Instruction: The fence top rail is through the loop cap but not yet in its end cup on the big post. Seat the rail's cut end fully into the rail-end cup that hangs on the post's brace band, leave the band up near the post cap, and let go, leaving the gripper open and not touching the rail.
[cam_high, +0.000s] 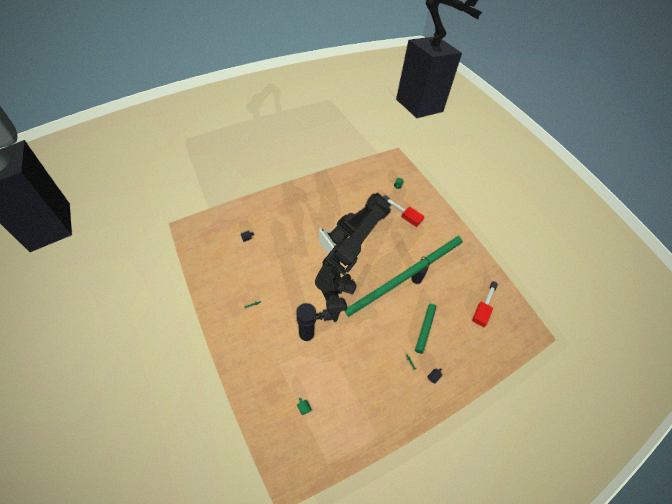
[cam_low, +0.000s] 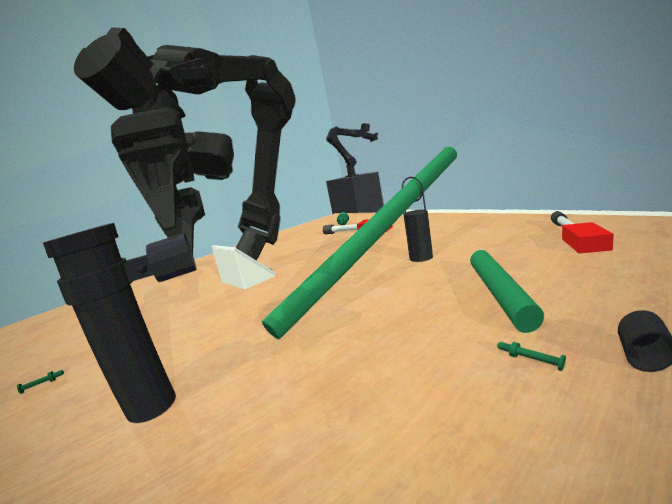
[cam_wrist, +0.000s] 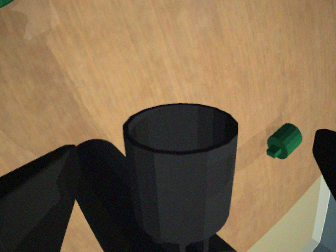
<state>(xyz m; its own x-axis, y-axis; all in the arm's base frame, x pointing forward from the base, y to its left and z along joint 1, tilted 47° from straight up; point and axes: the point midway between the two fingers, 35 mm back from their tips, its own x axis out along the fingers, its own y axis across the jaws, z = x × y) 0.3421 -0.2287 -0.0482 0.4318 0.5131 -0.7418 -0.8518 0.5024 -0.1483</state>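
The green top rail (cam_high: 390, 287) (cam_low: 336, 271) slants through the wire ring of the loop cap (cam_low: 422, 198). Its cut end is free, outside the cup and to the right of it in the top and exterior views. The black rail-end cup (cam_low: 169, 259) (cam_wrist: 180, 185) hangs from the brace band (cam_low: 94, 282), just below the post cap (cam_low: 81, 238) of the big post (cam_high: 306, 330) (cam_low: 119, 352). My gripper (cam_high: 336, 313) (cam_low: 178, 238) (cam_wrist: 202, 150) is open, with its fingers reaching down around the cup. Whether they touch the cup is unclear. Nothing is held, and it is clear of the rail.
A short green rail (cam_high: 426, 328) (cam_low: 504, 292) lies right of the top rail. Beyond it are a green bolt (cam_high: 410, 361) (cam_low: 531, 353) and a loose black cup (cam_high: 434, 375) (cam_low: 643, 341). Red-headed mallets (cam_high: 413, 216) (cam_high: 482, 314) lie farther out. A green cup (cam_high: 303, 406) (cam_wrist: 285, 141) lies beyond the post.
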